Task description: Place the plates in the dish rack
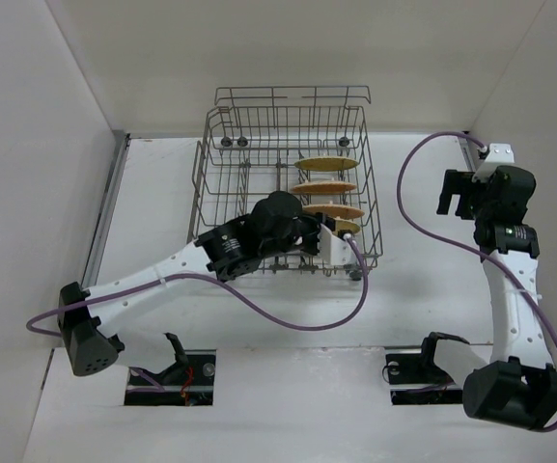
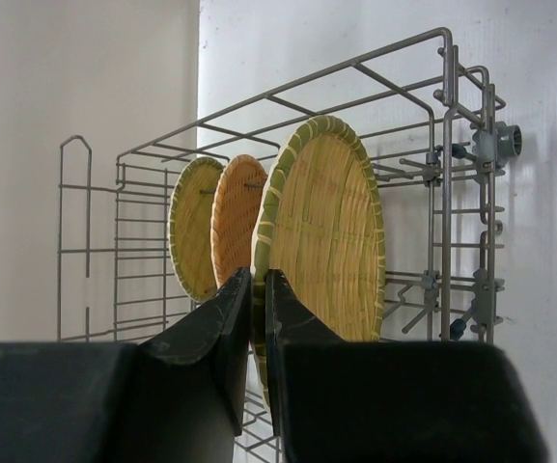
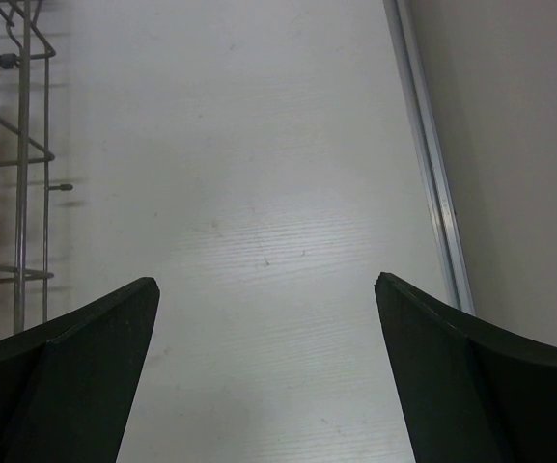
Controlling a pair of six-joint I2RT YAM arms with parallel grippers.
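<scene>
1. The left claw point(image 2: 259, 294) was almost shut, pinching the rim of the nearest plate point(image 2: 331, 241).
2. That plate stood upright in the right half of the rack point(image 1: 239, 183).
3. Three more plates point(image 1: 326, 164) stood in a row behind it.
4. The right claw point(image 3: 266, 299) was wide open and held nothing, over the table point(image 3: 259, 145) beside the rack.

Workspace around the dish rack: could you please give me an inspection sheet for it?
Surface: white table, no spills seen.
Job's things: four plates stand on edge in the dish rack's right side.
Clutter: nothing seen.
End effectors: left end effector shut on nearest plate's rim; right end effector open over the table.
Cables: purple cables loop over the table.
Surroundings: white walls on three sides.
</scene>
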